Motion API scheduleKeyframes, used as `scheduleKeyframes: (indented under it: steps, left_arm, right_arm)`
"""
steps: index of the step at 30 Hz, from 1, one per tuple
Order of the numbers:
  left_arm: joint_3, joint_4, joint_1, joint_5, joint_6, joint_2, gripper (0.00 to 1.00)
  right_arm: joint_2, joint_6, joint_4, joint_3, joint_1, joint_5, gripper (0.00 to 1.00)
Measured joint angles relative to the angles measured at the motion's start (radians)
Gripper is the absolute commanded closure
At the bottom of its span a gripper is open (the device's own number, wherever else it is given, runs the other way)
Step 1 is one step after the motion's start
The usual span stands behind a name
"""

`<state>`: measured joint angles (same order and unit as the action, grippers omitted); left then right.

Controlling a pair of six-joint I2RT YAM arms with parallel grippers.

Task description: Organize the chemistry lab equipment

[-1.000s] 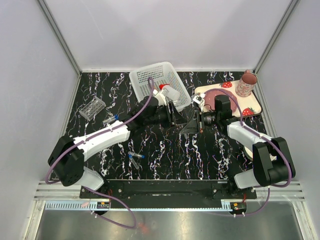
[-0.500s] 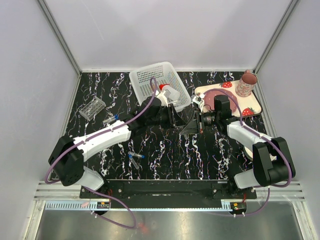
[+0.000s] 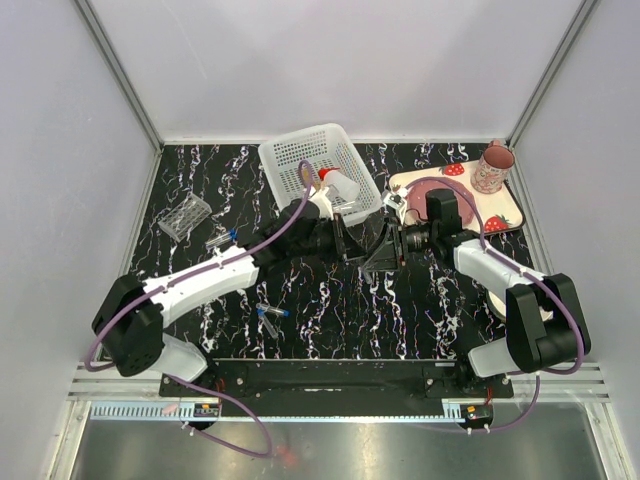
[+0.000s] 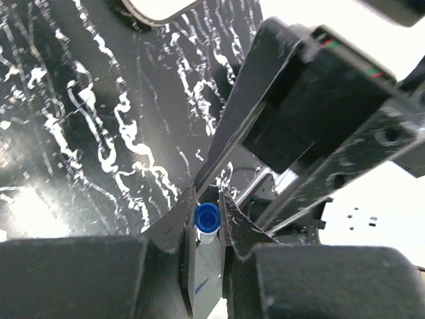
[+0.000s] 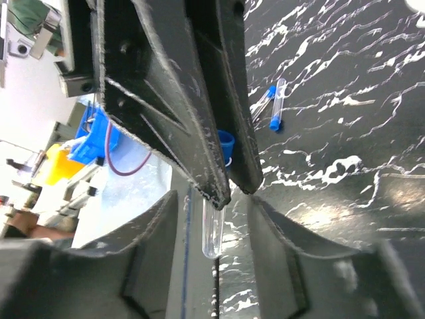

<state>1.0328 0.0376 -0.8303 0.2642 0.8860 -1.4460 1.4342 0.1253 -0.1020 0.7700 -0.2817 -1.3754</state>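
The left arm has drawn back slightly; the left gripper (image 4: 207, 201) now pinches the blue-capped tube (image 4: 207, 217) by its cap, between its jaws. Beyond, the right gripper (image 5: 212, 206) has its jaws parted either side of the tube's body. It is best drawn straight back without brushing the tube.
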Motion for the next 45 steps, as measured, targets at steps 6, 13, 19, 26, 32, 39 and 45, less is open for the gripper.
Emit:
scheduleKeyframes:
  steps: [6, 13, 19, 26, 32, 39, 45]
  left_arm:
    - [-0.093, 0.088, 0.056, -0.055, -0.035, 0.112, 0.96]
    - [-0.16, 0.311, 0.269, -0.257, -0.179, 0.391, 0.94]
    - [-0.16, 0.386, 0.491, -0.399, -0.348, 0.537, 0.94]
    - [-0.16, 0.372, 0.666, -0.415, -0.457, 0.456, 0.94]
    - [-0.15, 0.339, 0.741, -0.404, -0.499, 0.357, 0.94]
    - [-0.102, 0.279, 0.806, -0.38, -0.524, 0.266, 0.94]
    - [-0.096, 0.238, 0.832, -0.354, -0.529, 0.241, 0.94]
  right_arm:
    - [-0.002, -0.162, 0.16, 0.064, 0.0, 0.01, 0.05]
    - [-0.047, -0.417, 0.417, 0.124, 0.001, 0.111, 0.01]
    - [-0.049, -0.558, 0.547, 0.159, 0.013, 0.203, 0.0]
    - [-0.048, -0.621, 0.606, 0.159, 0.024, 0.242, 0.0]
    - [-0.048, -0.653, 0.629, 0.167, 0.03, 0.266, 0.0]
    - [-0.048, -0.679, 0.648, 0.172, 0.062, 0.28, 0.0]
    - [-0.048, -0.697, 0.657, 0.172, 0.063, 0.283, 0.0]
